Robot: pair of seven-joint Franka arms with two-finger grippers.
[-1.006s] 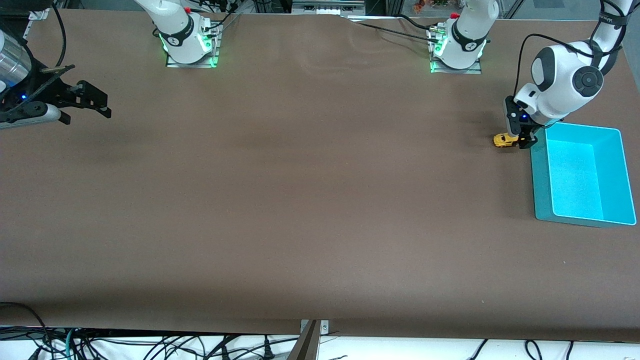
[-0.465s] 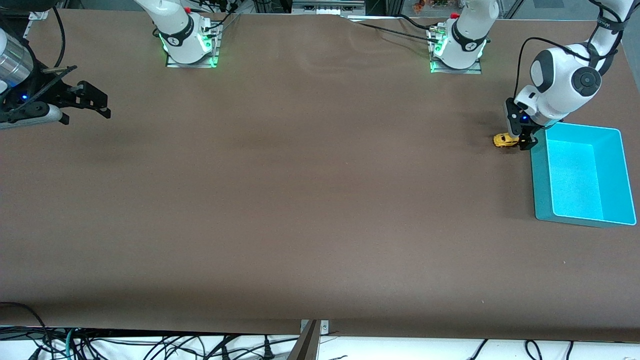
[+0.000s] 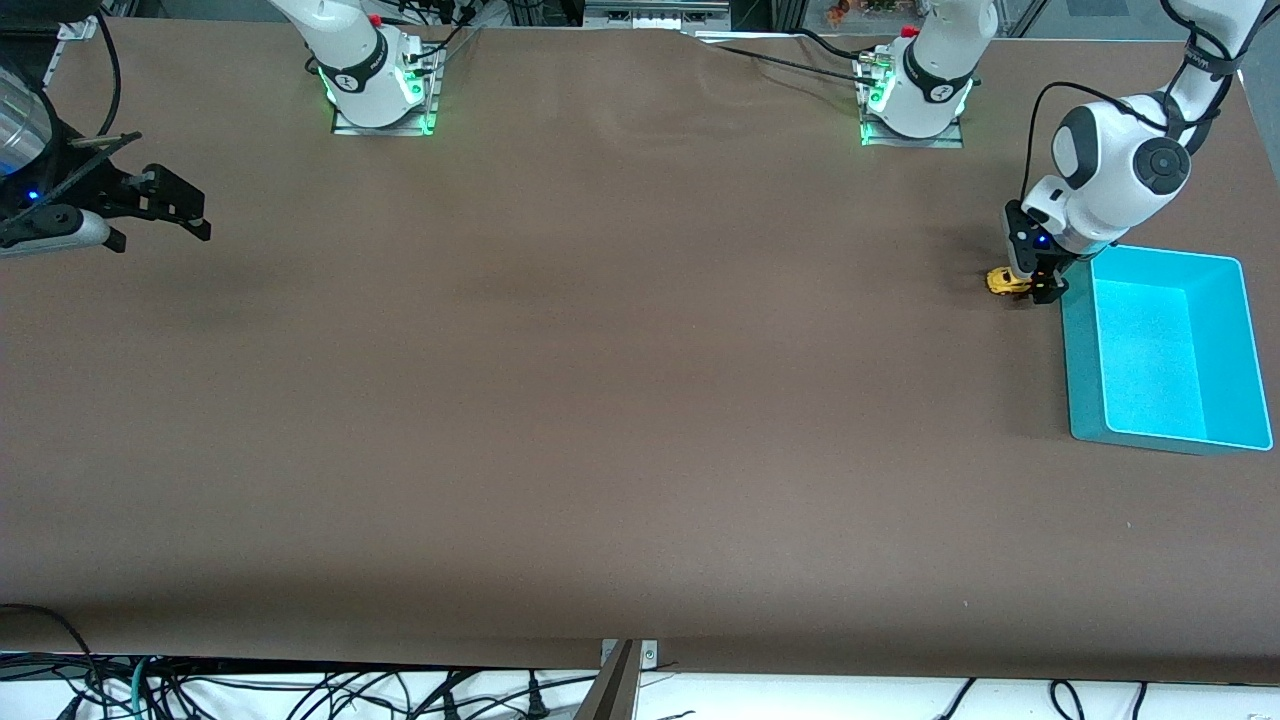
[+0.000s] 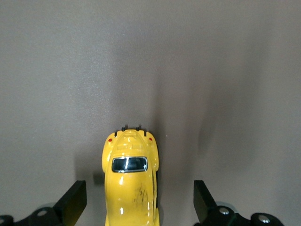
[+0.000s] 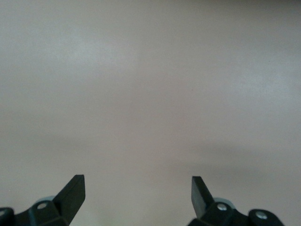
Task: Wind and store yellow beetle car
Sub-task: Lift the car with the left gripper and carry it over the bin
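Note:
The yellow beetle car (image 3: 1003, 281) stands on the brown table beside the turquoise bin (image 3: 1077, 390), at the left arm's end. My left gripper (image 3: 1036, 282) is low over the car with its fingers open. In the left wrist view the car (image 4: 130, 186) lies between the two fingertips (image 4: 73, 202), with a gap on each side. My right gripper (image 3: 165, 205) waits open and empty over the table at the right arm's end. Its wrist view shows only bare table between its fingertips (image 5: 70, 193).
The turquoise bin's inside shows nothing in it. Both arm bases (image 3: 375, 85) stand along the table edge farthest from the front camera. Cables hang below the table's near edge (image 3: 300, 690).
The left arm's wrist has moved slightly away from the bin and down round the car. The right gripper has shifted slightly toward the table's end.

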